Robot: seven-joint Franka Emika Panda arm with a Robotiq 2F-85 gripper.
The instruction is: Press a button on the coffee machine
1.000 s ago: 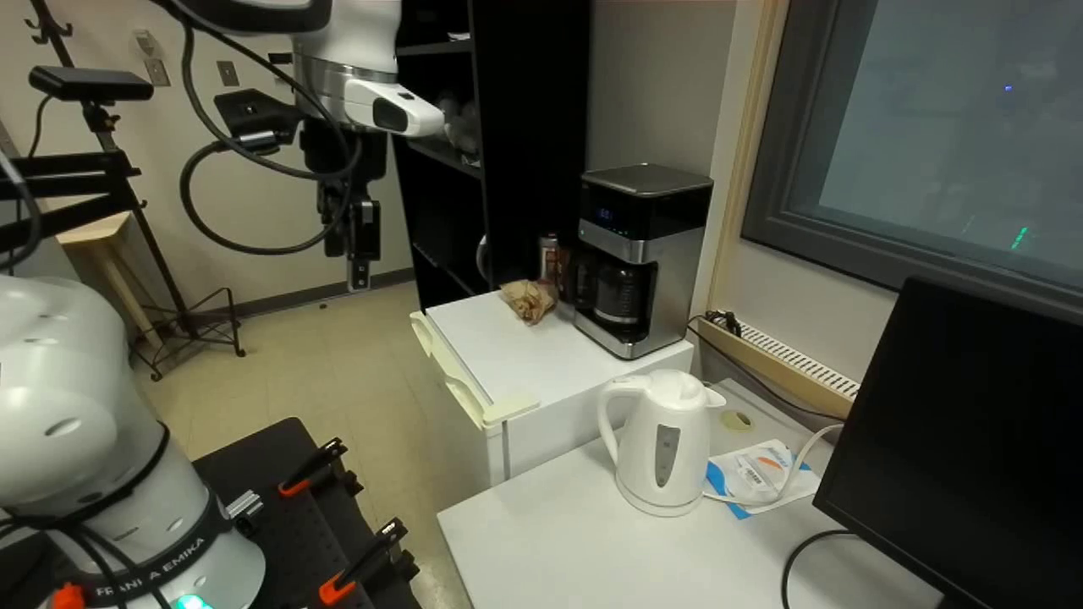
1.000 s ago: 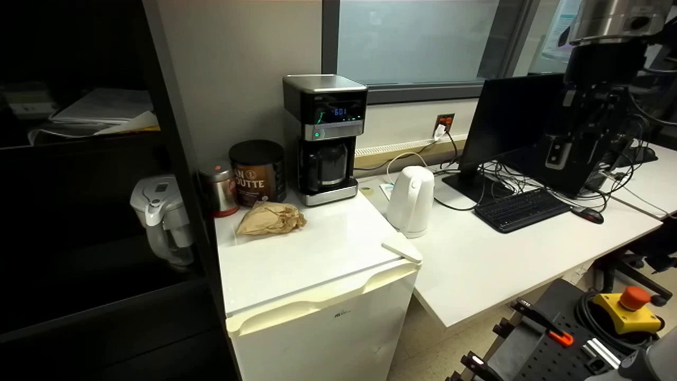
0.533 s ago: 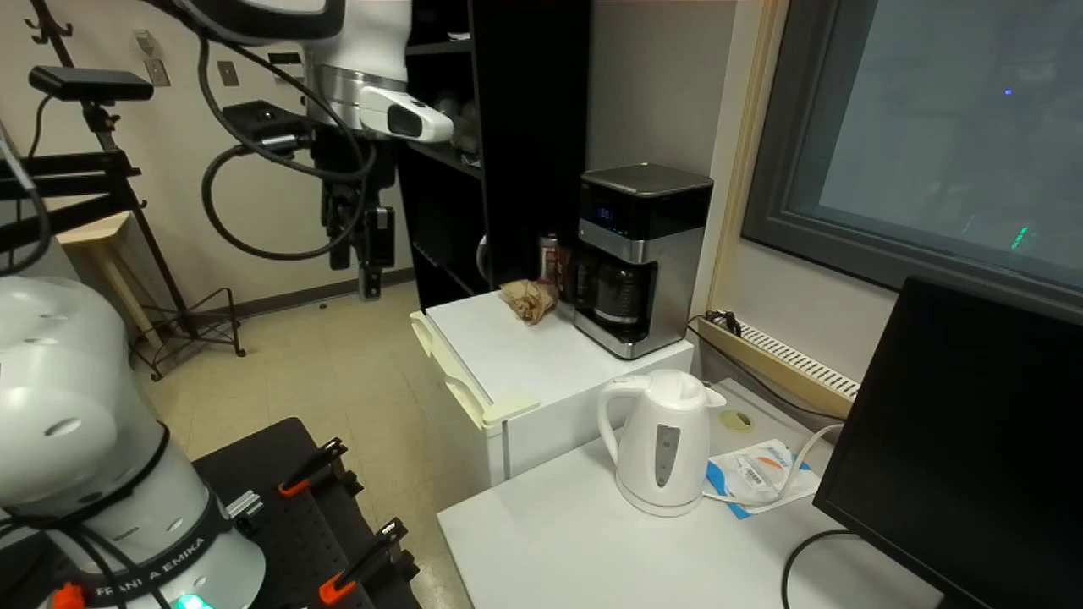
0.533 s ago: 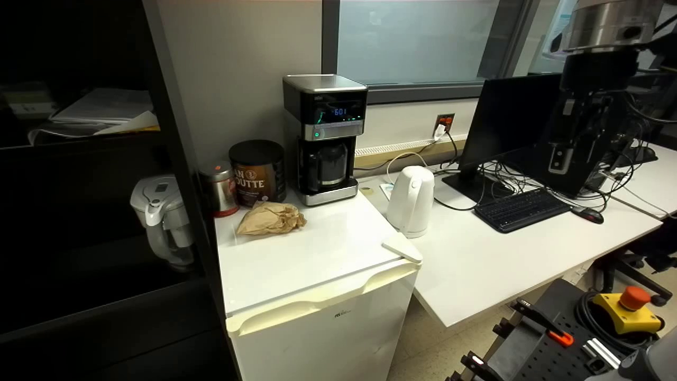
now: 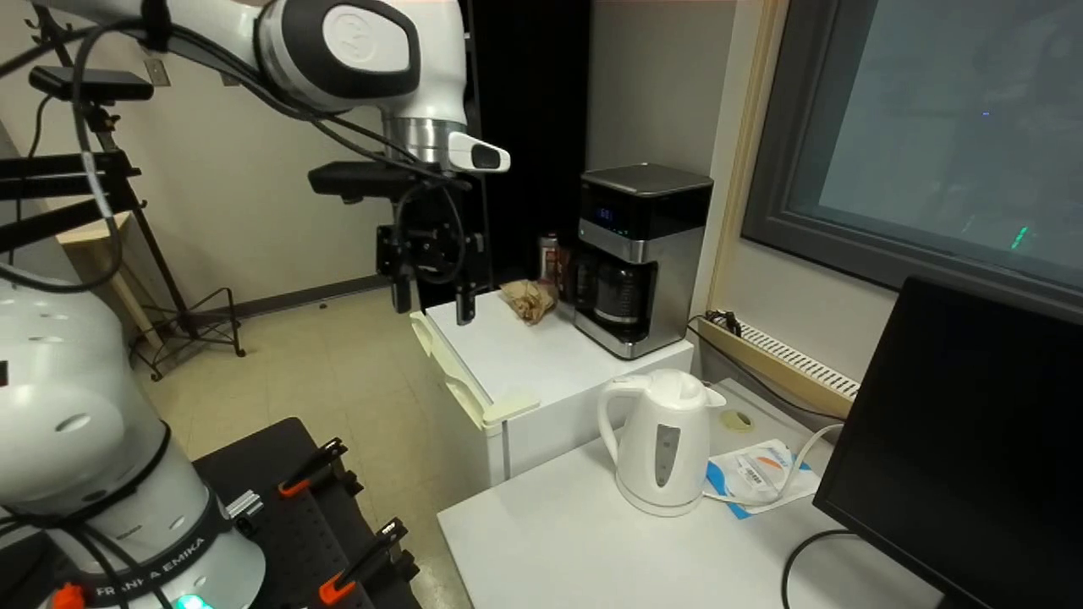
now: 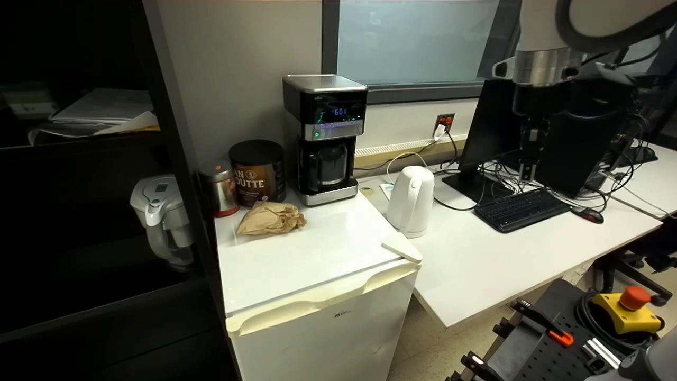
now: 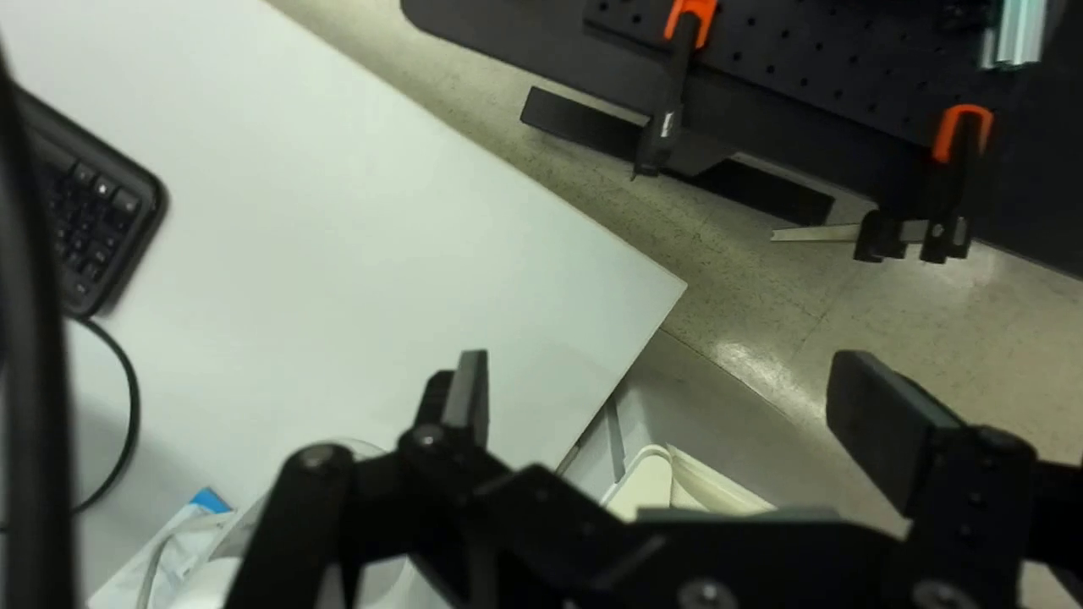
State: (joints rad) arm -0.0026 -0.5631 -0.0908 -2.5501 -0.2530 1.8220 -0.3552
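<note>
On the fridge (image 5: 541,359) over there, the coffee machine (image 5: 645,255) stands, in an exterior view, right of the pincer (image 5: 434,306) and farther off, lit panel (image 5: 607,216) facing near left; the pincer, parted and empty, should reach right and far.

In an exterior view my pincer (image 6: 527,172) points down before the dark monitor (image 6: 491,124), well apart from the coffee machine (image 6: 327,131), its display (image 6: 339,112) lit, on the fridge (image 6: 317,259).

Coffee machine (image 6: 333,129) on fridge (image 6: 317,256), paper bag (image 6: 271,218) before canister (image 6: 258,174), kettle (image 6: 410,203) on adjoining desk (image 6: 476,275), keyboard (image 6: 521,210) before monitor (image 6: 492,124)
</note>
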